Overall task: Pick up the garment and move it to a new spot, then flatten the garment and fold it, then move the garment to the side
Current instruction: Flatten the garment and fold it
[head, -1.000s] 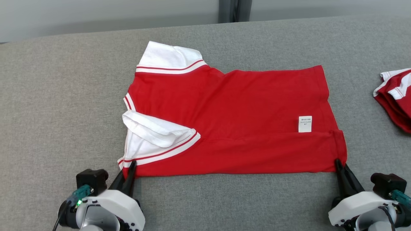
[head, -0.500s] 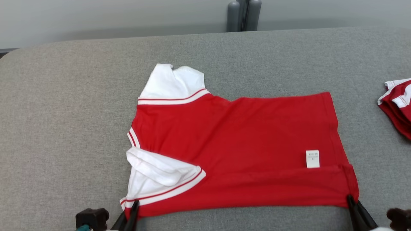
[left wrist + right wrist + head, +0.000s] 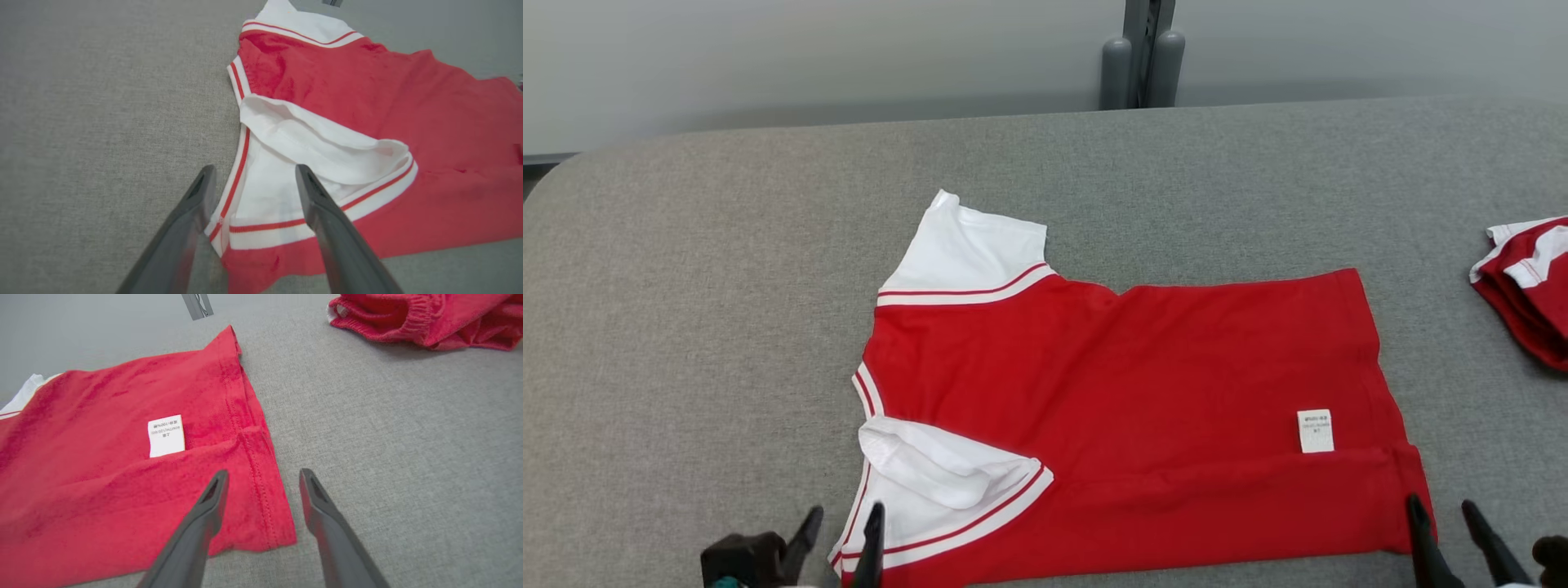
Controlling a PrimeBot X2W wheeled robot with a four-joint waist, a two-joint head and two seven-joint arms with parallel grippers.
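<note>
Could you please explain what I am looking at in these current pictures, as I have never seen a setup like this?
This is a wheeled robot with two arms, each ending in a two-fingered gripper. The head view comes from a camera on its head, looking down on a grey padded surface. The two wrist views come from cameras on its wrists, each looking along that arm's own gripper. On the surface lies a red shirt with white sleeves, laid out flat, with a small white label near its hem. A second red garment lies bunched at the right edge. The left gripper stands open at the shirt's near sleeve corner, and the right gripper is open at the near hem corner. Neither holds anything.
</note>
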